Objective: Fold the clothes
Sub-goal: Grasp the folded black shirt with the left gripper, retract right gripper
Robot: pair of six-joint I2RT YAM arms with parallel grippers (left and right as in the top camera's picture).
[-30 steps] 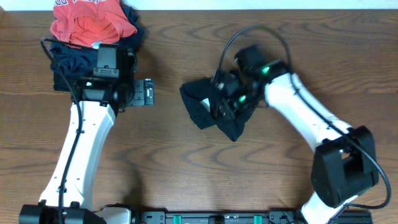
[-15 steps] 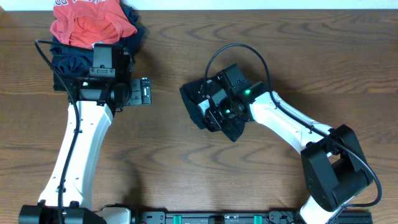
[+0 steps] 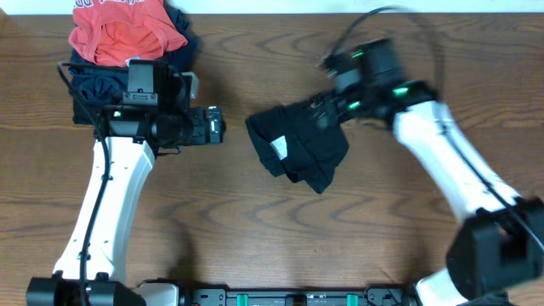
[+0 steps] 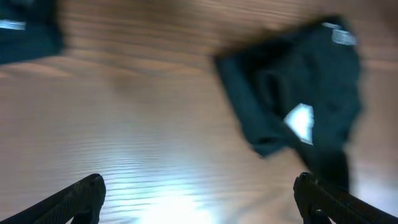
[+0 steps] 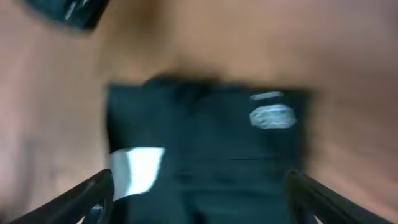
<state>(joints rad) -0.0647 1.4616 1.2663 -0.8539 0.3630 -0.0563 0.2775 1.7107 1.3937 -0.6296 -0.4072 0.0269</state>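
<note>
The clothes, a black shirt (image 3: pixel 299 150) with a white tag (image 3: pixel 279 148), lie in a folded bundle at mid-table. My right gripper (image 3: pixel 328 109) hovers at the bundle's far right corner, blurred by motion. In the right wrist view it (image 5: pixel 202 199) stands open over the shirt (image 5: pixel 205 134), with the tag (image 5: pixel 137 169) and a small logo (image 5: pixel 270 116) showing and nothing between the fingers. My left gripper (image 3: pixel 213 126) is open to the left of the shirt, apart from it. The left wrist view shows it (image 4: pixel 199 202) over bare wood, the shirt (image 4: pixel 292 87) ahead to the right.
A red-orange shirt (image 3: pixel 123 30) lies on dark navy folded garments (image 3: pixel 89 85) at the back left corner, just behind my left arm. A corner of the navy pile (image 4: pixel 25 31) shows in the left wrist view. Bare wooden table (image 3: pixel 255 229) surrounds the black shirt.
My right gripper has opened, let go of the black shirt and pulled back up and to the right. The left gripper has shifted slightly right toward the shirt.
</note>
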